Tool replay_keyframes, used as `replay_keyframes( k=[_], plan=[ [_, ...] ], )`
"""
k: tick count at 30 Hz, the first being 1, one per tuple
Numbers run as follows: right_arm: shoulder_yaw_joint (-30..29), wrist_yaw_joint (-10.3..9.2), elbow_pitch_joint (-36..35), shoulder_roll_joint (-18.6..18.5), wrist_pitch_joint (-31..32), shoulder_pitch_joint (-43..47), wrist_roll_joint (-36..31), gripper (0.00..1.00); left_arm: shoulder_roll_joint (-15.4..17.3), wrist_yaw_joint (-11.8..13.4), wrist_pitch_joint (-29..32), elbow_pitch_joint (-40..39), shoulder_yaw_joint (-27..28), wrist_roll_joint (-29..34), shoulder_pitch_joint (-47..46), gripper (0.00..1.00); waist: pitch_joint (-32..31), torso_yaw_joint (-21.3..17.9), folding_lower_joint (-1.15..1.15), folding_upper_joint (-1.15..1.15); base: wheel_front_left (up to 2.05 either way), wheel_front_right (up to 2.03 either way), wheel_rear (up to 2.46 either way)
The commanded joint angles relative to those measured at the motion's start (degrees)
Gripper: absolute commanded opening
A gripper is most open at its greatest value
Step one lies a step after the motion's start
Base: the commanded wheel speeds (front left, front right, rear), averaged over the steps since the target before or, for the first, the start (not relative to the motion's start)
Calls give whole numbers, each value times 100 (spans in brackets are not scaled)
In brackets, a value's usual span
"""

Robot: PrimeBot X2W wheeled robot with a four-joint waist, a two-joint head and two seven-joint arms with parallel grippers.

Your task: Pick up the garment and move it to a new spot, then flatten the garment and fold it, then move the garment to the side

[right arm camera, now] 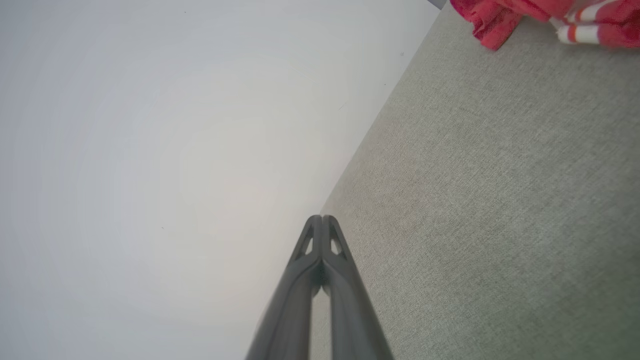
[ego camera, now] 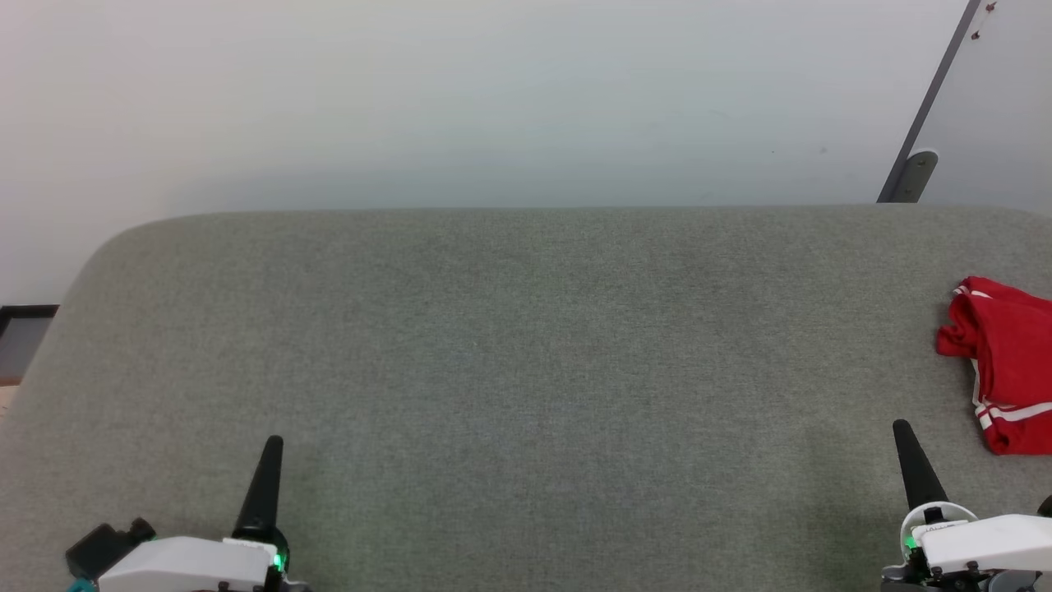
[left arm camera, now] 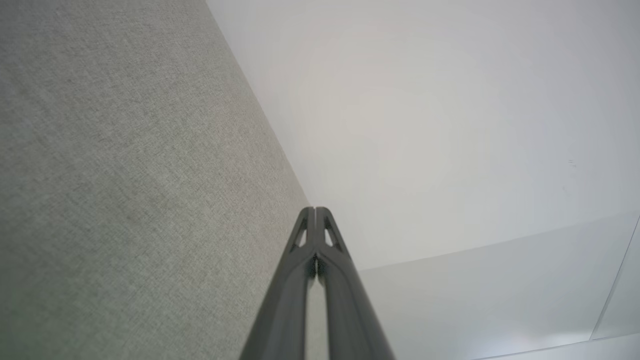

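Garment (ego camera: 1004, 362): red cloth folded into a compact bundle, with white-and-red striped trim along its near side. The right edge of the head view cuts part of it off.
Garment location: far right of the grey fabric surface (ego camera: 526, 345), lying on it, about midway between the front and back edges.
Garment in right wrist view: top right corner (right arm camera: 500, 17), red folds plus a bit of striped trim, resting on the grey fabric.
Garment vs grippers: just beyond and to the right of the right gripper but apart from it, with grey fabric between them. It is well apart from the left gripper, across the whole width of the surface.
Left gripper (ego camera: 273, 448): lower left of the head view, pointing away toward the wall (ego camera: 493, 99). In the left wrist view (left arm camera: 316, 212) the two dark fingers are pressed together at the tips, with nothing between them.
Right gripper (ego camera: 902, 432): lower right of the head view, tilted slightly left. In the right wrist view (right arm camera: 322, 220) the fingers are pressed together and pinch nothing.
Gripper height: both are over the grey fabric; neither touches it.
Wrist lights: a green glow at the base of each gripper, left (ego camera: 279, 562) and right (ego camera: 910, 543).
Surface: rounded back-left corner, plain weave.
Background: pale wall, with a slanted grey metal bar (ego camera: 929, 107) at upper right.
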Motion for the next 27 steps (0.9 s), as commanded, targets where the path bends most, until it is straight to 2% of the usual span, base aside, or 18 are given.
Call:
replay_keyframes(
  k=[1,27],
  plan=[
    [-28,-4,-38,-4,40,-99,163,0,-6,-1,35,-30,31,-111,-103,0,2,1,0,0,0,0,0],
    [-58,-6,-10,51,352,-184,1562,0,-246,-2,357,31,103,-1117,-285,0,36,12,0,0,0,0,0]
  ],
)
